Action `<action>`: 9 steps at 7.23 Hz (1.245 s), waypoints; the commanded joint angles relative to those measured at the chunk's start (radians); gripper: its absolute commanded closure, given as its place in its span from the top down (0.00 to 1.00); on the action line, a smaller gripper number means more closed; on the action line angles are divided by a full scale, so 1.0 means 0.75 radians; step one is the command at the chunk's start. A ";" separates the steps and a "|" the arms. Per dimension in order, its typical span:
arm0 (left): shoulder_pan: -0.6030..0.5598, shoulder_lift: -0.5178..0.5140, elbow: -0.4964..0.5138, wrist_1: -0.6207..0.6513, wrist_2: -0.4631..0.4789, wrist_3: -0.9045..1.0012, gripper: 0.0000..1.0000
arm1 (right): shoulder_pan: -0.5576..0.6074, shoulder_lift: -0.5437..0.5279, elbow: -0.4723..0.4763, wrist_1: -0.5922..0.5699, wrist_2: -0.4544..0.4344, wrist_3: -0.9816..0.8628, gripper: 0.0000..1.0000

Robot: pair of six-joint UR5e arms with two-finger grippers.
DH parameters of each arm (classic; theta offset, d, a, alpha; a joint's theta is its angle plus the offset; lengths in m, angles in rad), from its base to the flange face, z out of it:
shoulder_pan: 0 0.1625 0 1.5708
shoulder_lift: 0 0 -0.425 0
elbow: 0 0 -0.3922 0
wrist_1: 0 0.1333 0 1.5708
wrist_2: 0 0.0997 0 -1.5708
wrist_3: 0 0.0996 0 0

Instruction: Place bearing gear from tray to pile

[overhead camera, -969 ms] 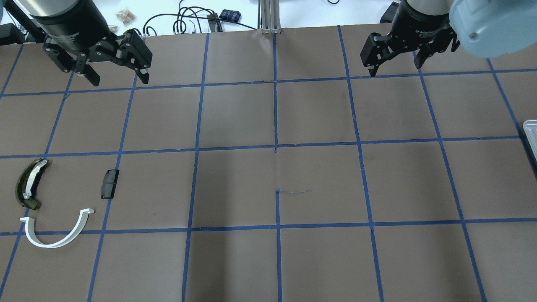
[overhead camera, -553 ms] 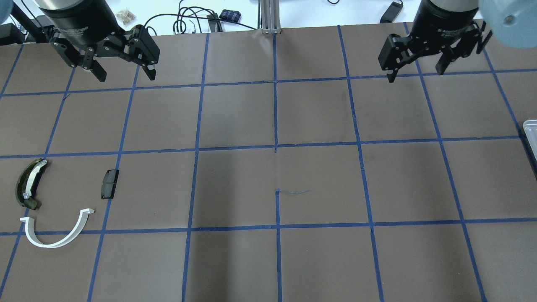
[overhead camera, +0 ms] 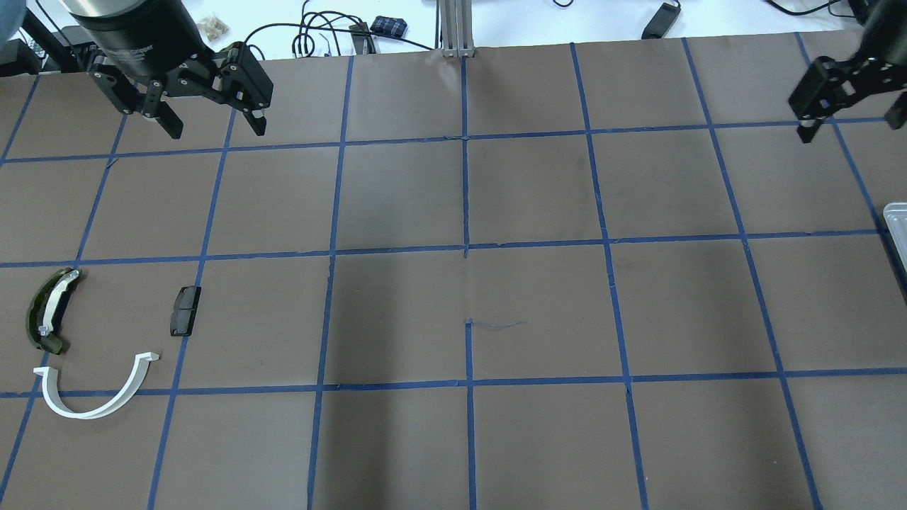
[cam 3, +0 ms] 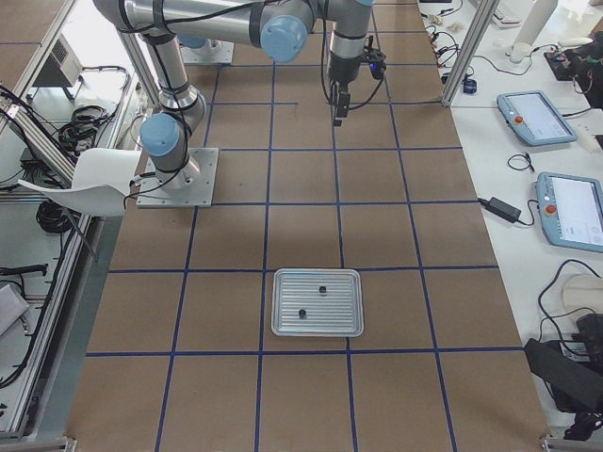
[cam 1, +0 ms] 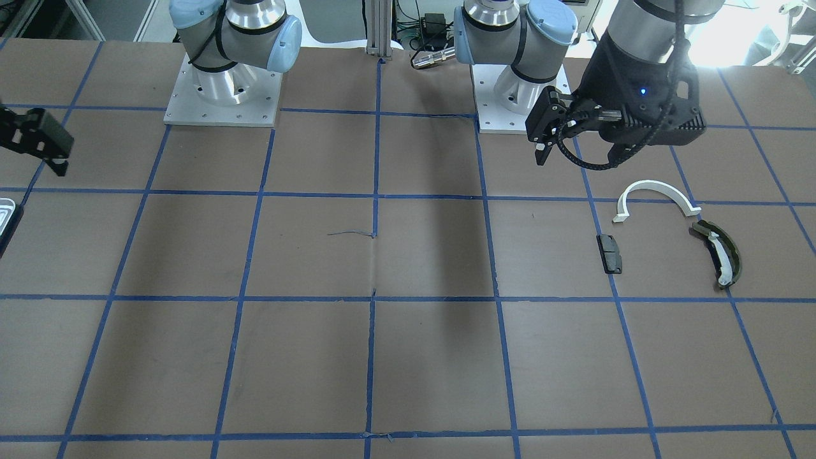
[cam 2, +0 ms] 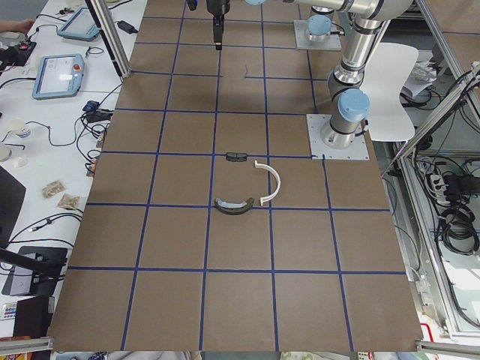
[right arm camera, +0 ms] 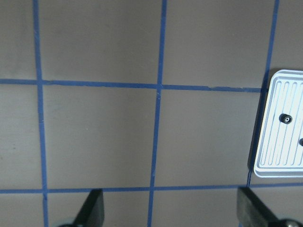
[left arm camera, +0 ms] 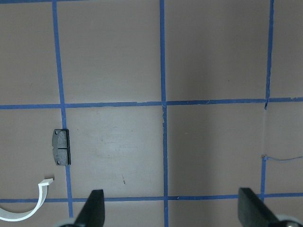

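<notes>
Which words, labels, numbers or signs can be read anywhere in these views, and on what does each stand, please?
No text can be read in any view.
White print on the left arm's black wrist: too blurred to read.
Screens of the teach pendants beside the table: too small to read.

The left arm point(cam 1: 644, 44) reaches out from its base with the wrist turned down, so the left claw point(overhead camera: 216, 129) hangs raised with its fingers pointing downward. Its jaws stand wide apart with nothing between them. The right arm point(cam 1: 236, 38) stretches far out to its own side, and the right claw point(right arm camera: 170, 210) also points down, partly cut off at the overhead view's edge. Its jaws are spread just as wide and hold nothing.
</notes>
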 commanded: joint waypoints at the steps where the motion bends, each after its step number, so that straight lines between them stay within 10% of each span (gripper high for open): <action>1: 0.000 0.002 -0.005 0.000 0.002 0.000 1.00 | -0.301 0.095 0.086 -0.156 -0.015 -0.218 0.95; 3: -0.002 0.002 0.000 0.000 0.004 0.000 1.00 | -0.528 0.325 0.207 -0.642 -0.005 -0.394 1.00; 9: -0.002 0.004 0.002 0.000 0.004 0.002 1.00 | -0.681 0.574 0.216 -0.790 0.107 -1.553 1.00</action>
